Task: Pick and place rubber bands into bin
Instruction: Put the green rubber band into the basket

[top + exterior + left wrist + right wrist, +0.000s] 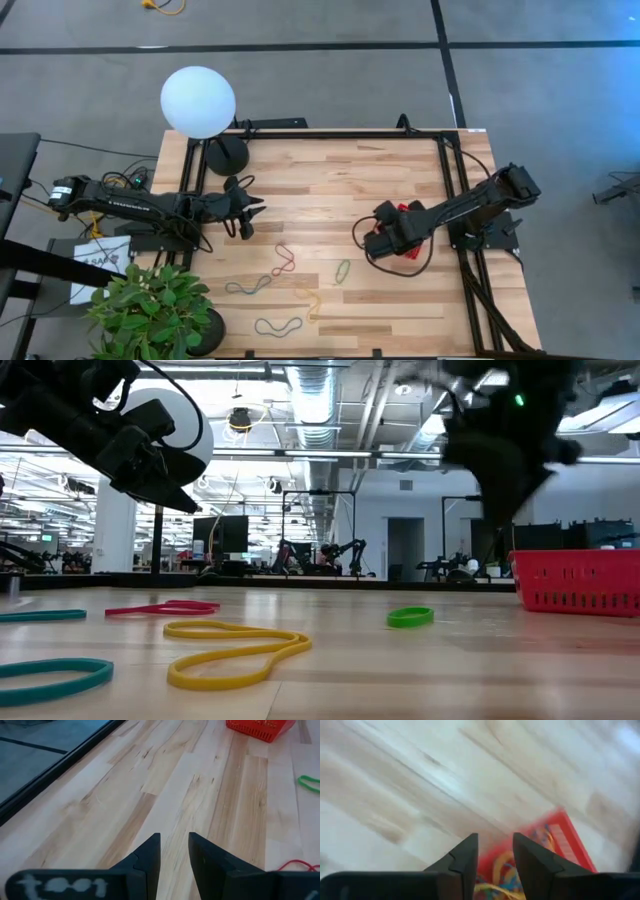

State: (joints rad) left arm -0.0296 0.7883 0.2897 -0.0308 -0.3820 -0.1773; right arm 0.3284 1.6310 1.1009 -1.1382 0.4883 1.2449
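Note:
Several rubber bands lie flat on the wooden table: a red one (283,258), a green one (342,270), a teal one (248,287), a yellowish one (311,300) and another teal one (278,325). The low view shows the yellow band (235,650) and a teal band nearest. The red bin (410,232) stands on the table's right half, with yellow and bluish bands inside the bin (540,855). My right gripper (495,851) hovers above the bin's left part, narrowly open and empty. My left gripper (174,851) waits above the table's left part, narrowly open and empty.
A white globe lamp (198,101) on a black base (226,153) stands at the far left corner. A potted plant (150,305) overhangs the near left corner. A black frame (452,190) runs along the far and right edges. Bare wood lies between the two grippers.

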